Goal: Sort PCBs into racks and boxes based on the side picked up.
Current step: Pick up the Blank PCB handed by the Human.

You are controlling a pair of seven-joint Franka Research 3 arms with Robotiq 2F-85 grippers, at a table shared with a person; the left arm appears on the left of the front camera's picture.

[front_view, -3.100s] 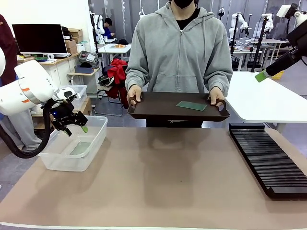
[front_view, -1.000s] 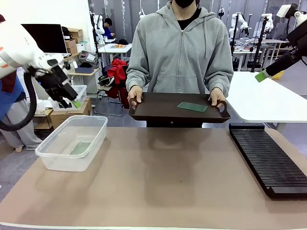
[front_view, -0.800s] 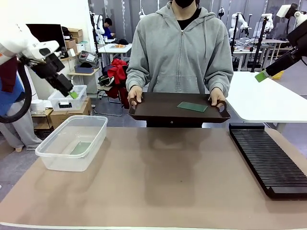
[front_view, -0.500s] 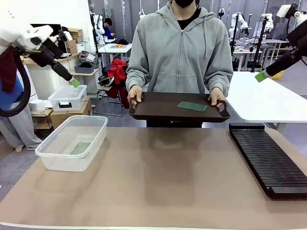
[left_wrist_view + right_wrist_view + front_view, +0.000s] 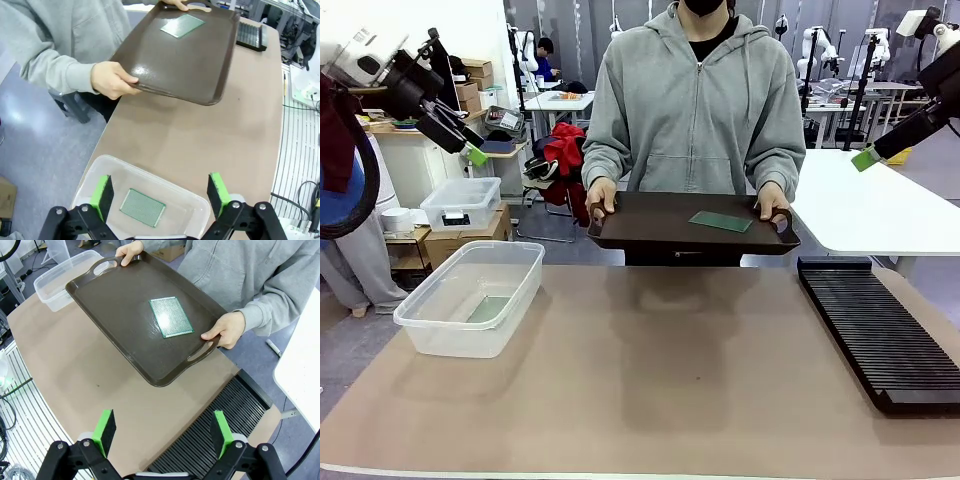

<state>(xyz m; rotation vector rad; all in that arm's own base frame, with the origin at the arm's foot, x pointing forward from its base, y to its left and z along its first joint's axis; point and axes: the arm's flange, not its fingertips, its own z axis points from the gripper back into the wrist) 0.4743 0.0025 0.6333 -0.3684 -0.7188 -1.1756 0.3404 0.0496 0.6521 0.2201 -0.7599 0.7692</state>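
A person across the table holds a dark brown tray [image 5: 650, 228] by its handles, and one green PCB [image 5: 720, 221] [image 5: 171, 317] [image 5: 182, 25] lies on it. A second PCB [image 5: 142, 207] [image 5: 488, 308] rests flat on the bottom of the clear box [image 5: 440, 325] at the table's left. The black slotted rack [image 5: 880, 335] [image 5: 220, 432] lies along the right edge. My left gripper [image 5: 470, 150] [image 5: 162, 192] hangs open and empty high above and behind the box. My right gripper [image 5: 868, 157] [image 5: 165, 430] is raised at the far right, open and empty, looking down on the tray.
A smaller lidded clear tub [image 5: 460, 203] sits on cardboard boxes behind the table's left end. A white table [image 5: 880, 205] stands at the back right. The brown table mat [image 5: 660, 370] lies bare between box and rack.
My left arm has lifted up and back from just above the box to high at the left, staying open. The PCB stays in the box. The right arm and the tray have not moved.
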